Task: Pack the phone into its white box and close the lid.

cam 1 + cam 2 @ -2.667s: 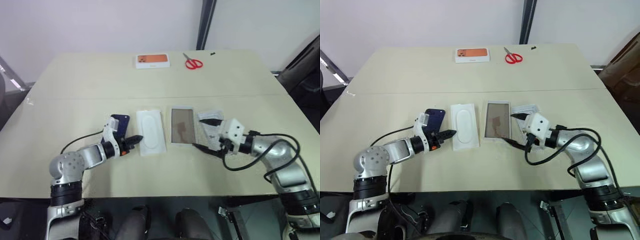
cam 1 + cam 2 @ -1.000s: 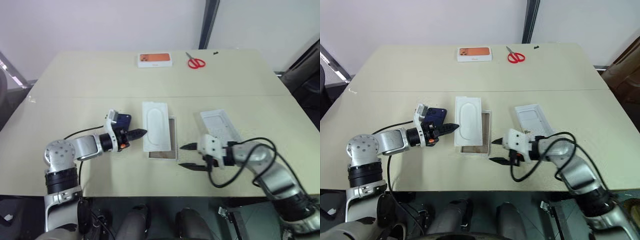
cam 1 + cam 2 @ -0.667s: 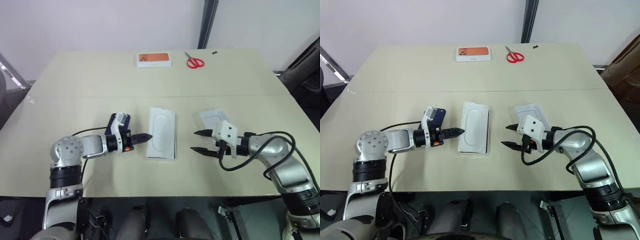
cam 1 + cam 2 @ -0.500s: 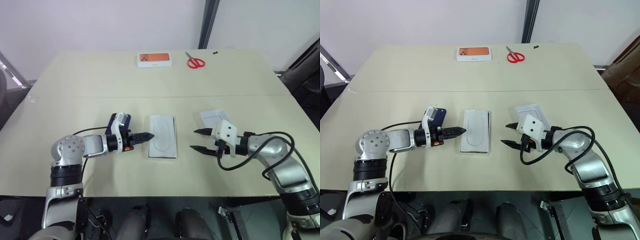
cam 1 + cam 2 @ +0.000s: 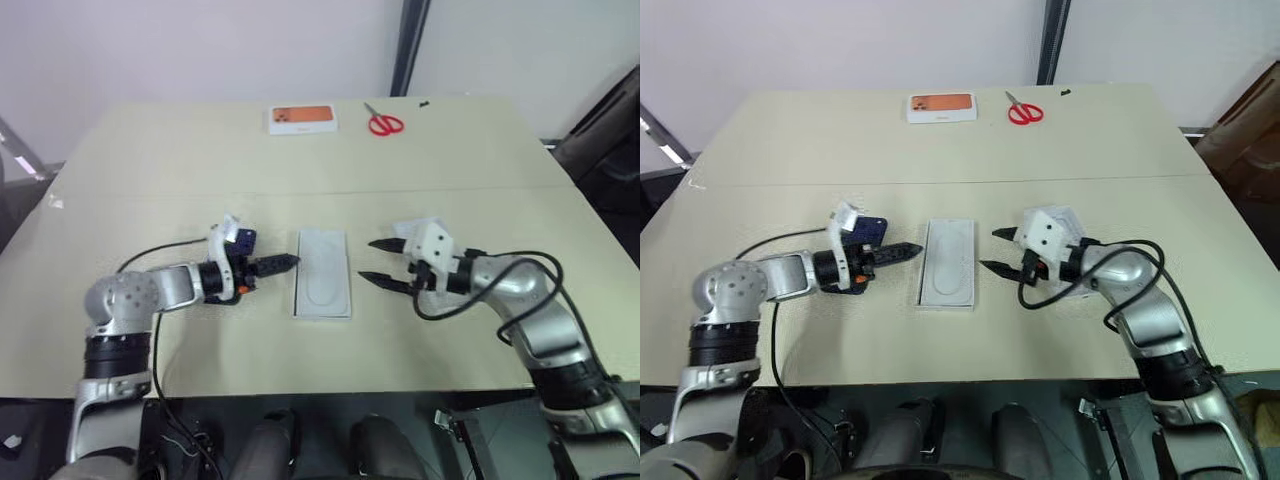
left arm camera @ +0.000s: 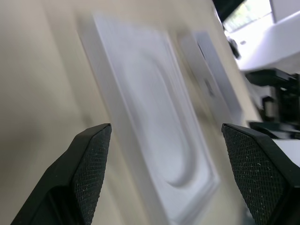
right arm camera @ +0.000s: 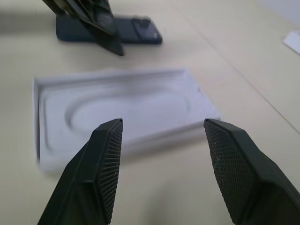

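Both arms have shifted since a second ago: the left gripper (image 5: 283,263), then pinched shut, is now standing wide and empty, and the white insert (image 5: 324,285) that lay skewed across the white box is now sitting squarely on it, hiding the base. The right gripper (image 5: 378,260) is hovering just beside the insert's other long edge, jaws parted and holding nothing. The phone (image 7: 123,29) is lying flat on the tabletop (image 5: 200,160) behind the left wrist, apart from the insert. The lid (image 6: 213,84) is resting on the tabletop beyond the insert, near the right wrist. Packing the phone likely calls for seating the insert in the box first, then laying the phone on it.
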